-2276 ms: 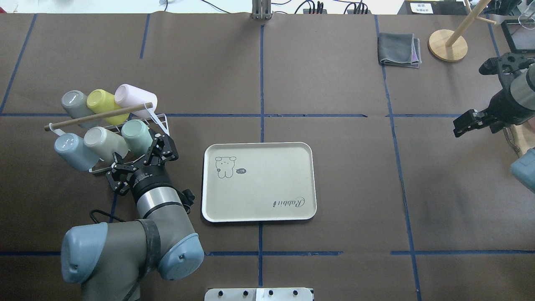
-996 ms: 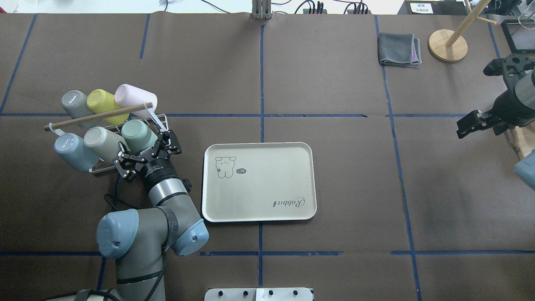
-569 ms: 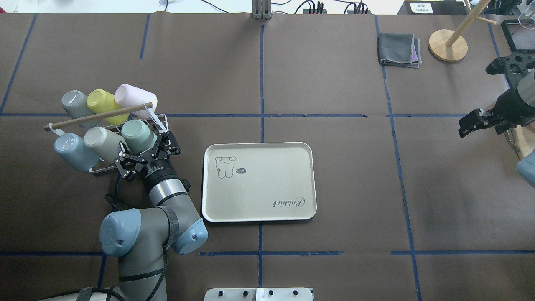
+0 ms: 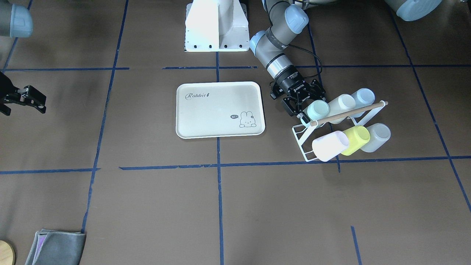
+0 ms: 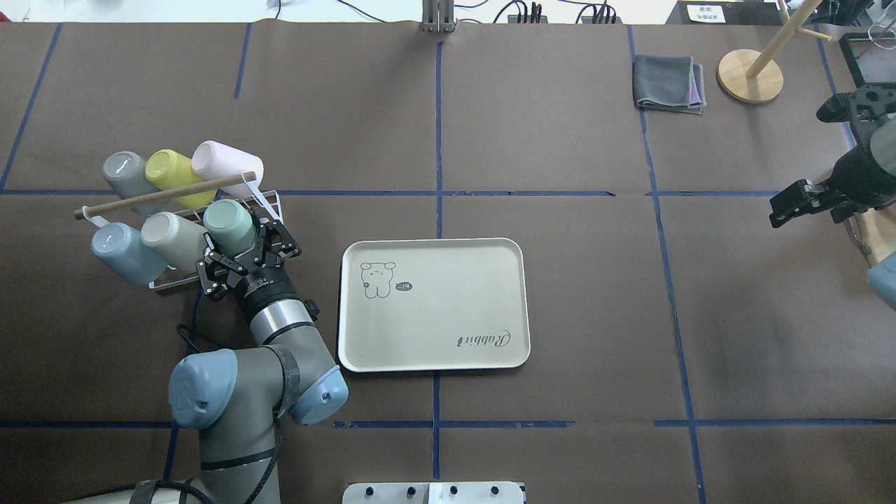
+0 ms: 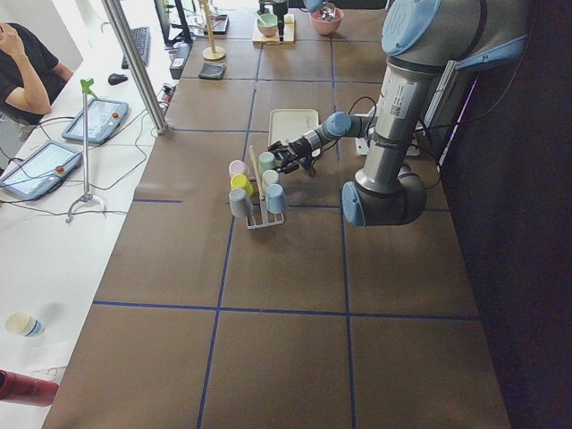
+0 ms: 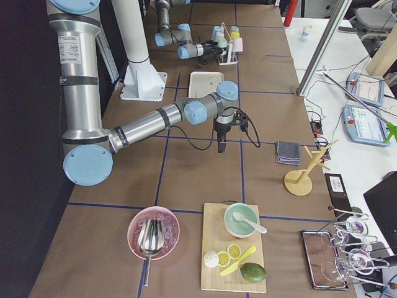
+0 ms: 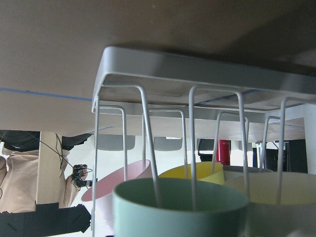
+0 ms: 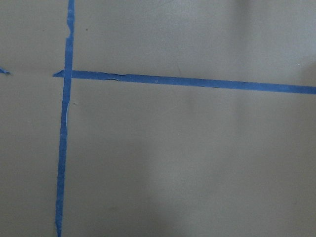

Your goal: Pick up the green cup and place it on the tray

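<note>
Only "Rabbit" reads on the tray [image 5: 448, 294]; left tool [image 5: 246, 246] spread around green cup [image 5: 229, 224].

The left gripper [image 5: 241, 246] has advanced down around the green cup [image 5: 229, 222], its spread fingers now flanking it; the right gripper [image 5: 789, 207] has drifted slightly outward.

Mint-green cup [image 5: 229, 224] tilted on rack, cream rabbit tray [image 5: 448, 329] flat nearby

green cup [image 5: 229, 222]: matt plastic | rack [image 4: 302, 141]: white wire | tray [image 5: 434, 350]: smooth matt
</note>
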